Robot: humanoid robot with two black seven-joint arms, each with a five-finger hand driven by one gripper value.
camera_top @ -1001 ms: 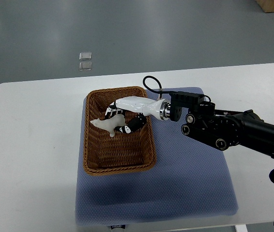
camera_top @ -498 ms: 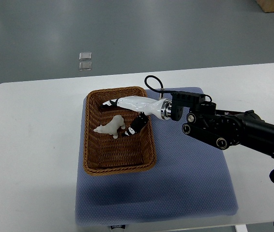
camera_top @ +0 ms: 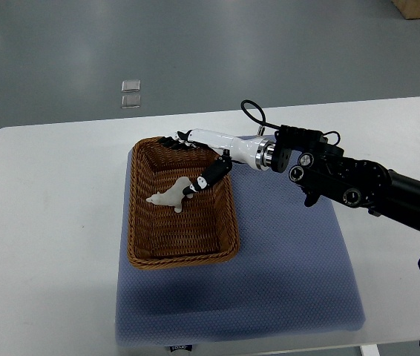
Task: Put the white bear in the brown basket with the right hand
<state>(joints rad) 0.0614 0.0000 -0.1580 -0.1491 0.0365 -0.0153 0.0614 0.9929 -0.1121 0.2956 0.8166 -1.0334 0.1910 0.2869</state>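
While the bear [camera_top: 171,195] lay in the middle of the basket [camera_top: 147,256], snout left and tail right, the right hand [camera_top: 204,154] hovered open and empty over the basket's far right corner. The bear sat just near and left of the fingers [camera_top: 212,175], which pointed toward it.

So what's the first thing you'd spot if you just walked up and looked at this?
Probably the long black robot arm reaching in from the right, ending in a white right hand with open fingers over the far edge of the brown basket. Next, the little white bear lying inside that basket, no longer held. The basket sits on a blue mat on a white table.
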